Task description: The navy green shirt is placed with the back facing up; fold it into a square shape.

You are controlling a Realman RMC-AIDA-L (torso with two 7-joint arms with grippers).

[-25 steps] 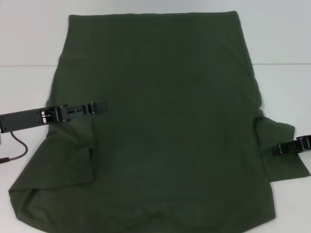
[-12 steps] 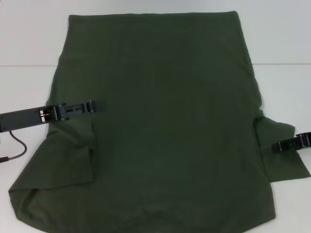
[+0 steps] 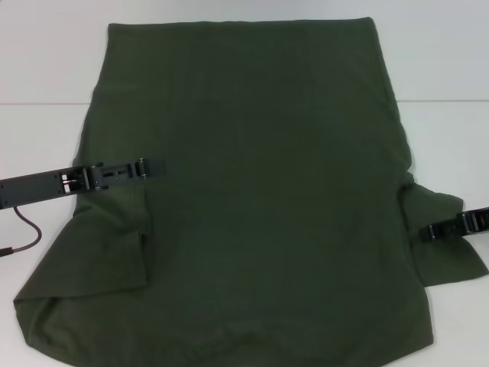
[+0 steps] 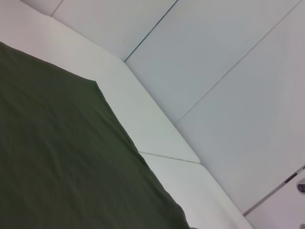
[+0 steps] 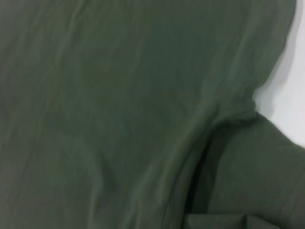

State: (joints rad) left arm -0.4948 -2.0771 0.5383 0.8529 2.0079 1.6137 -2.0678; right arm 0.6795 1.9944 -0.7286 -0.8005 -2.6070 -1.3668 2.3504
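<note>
The navy green shirt [image 3: 252,199] lies spread on the white surface [image 3: 46,69], left sleeve folded inward, right sleeve and body folds remaining; left pincer [image 3: 153,166] is well above it and right pincer [image 3: 437,229] rests on it, grip unclear.

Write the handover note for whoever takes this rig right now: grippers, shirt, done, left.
Left gripper: well above the navy green shirt, by its left side above the left sleeve.
Right gripper: on the right sleeve at the shirt's edge.
Shirt: spread flat on the white table, left sleeve folded inward, right sleeve out.
Done: left sleeve folded in.
Left: fold right sleeve and sides in, then fold to a square.
</note>
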